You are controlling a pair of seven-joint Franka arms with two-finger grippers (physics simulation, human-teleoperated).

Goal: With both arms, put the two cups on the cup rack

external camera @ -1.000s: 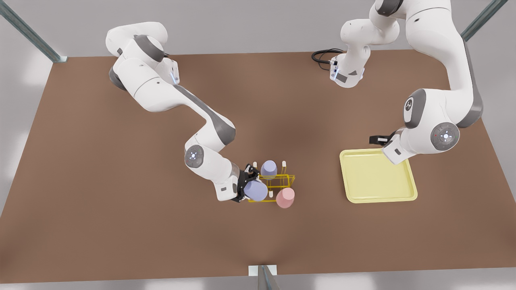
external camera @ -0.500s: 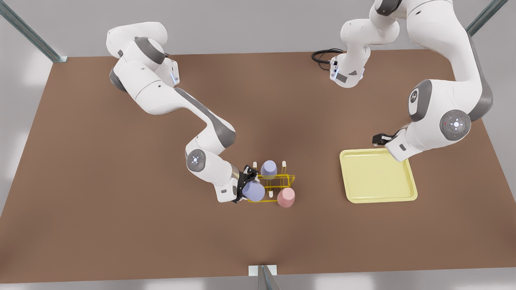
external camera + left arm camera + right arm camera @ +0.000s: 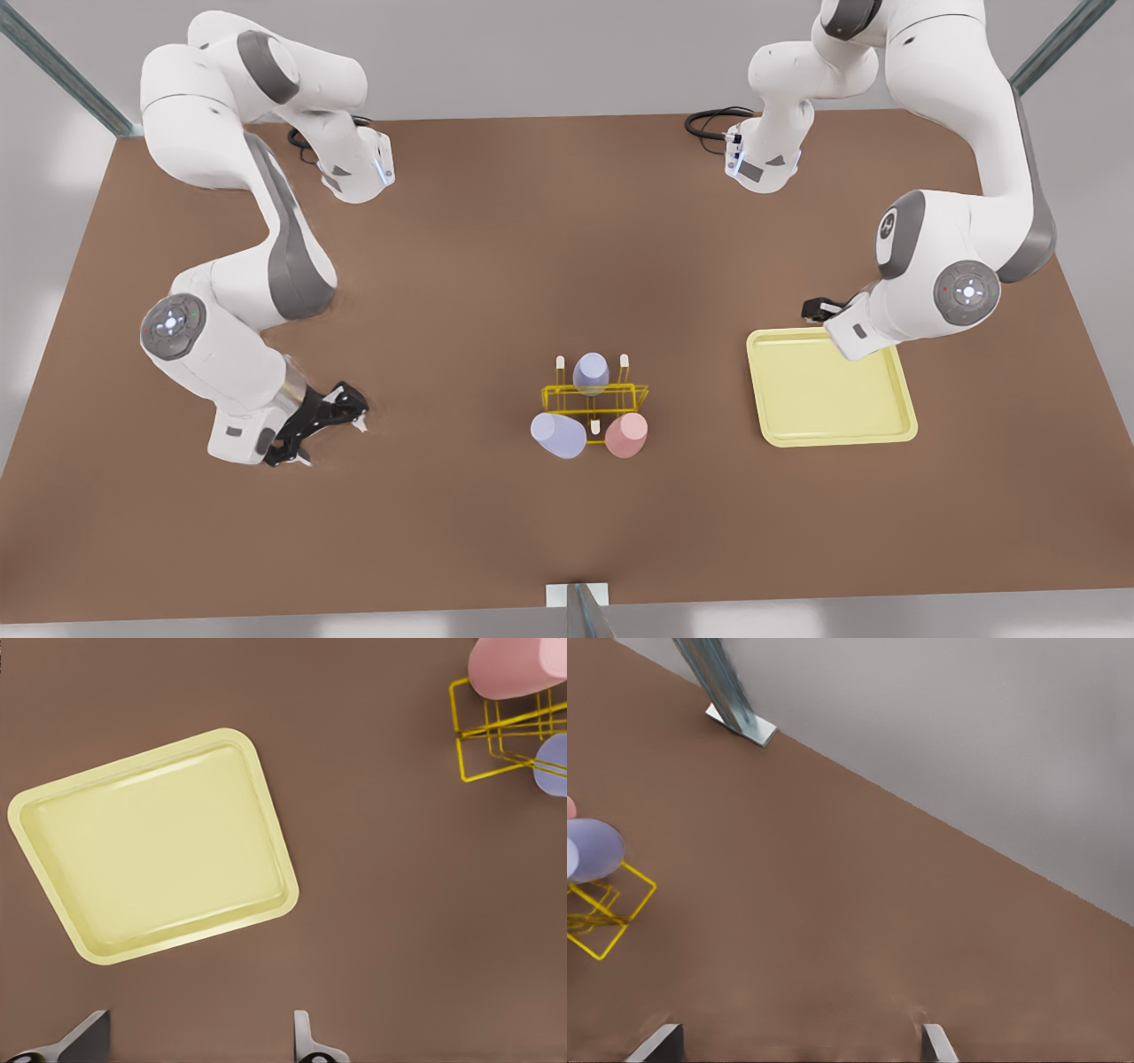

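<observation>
The yellow wire cup rack (image 3: pixel 611 394) stands mid-table. A lavender cup (image 3: pixel 559 434) and the pink cup (image 3: pixel 627 434) sit on its near pegs, and another lavender cup (image 3: pixel 591 372) sits on a far peg. My right gripper (image 3: pixel 330 441) is open and empty, high over the table well off to the front view's left of the rack. Its wrist view shows its fingers (image 3: pixel 656 1043) wide apart, with the rack (image 3: pixel 611 912) and a lavender cup (image 3: pixel 594 849) far off. My left gripper (image 3: pixel 815 308) hangs open above the tray's far corner.
A pale yellow tray (image 3: pixel 828 390) lies to the front view's right of the rack; it also shows under the left gripper (image 3: pixel 195 1045) as tray (image 3: pixel 151 846), beside the rack (image 3: pixel 483 744) and pink cup (image 3: pixel 518 665). A metal post (image 3: pixel 731 691) stands at the table corner.
My right gripper let go of the lavender cup, leaving it on the rack, and pulled far back toward the front view's left. The left arm shifted only slightly.
</observation>
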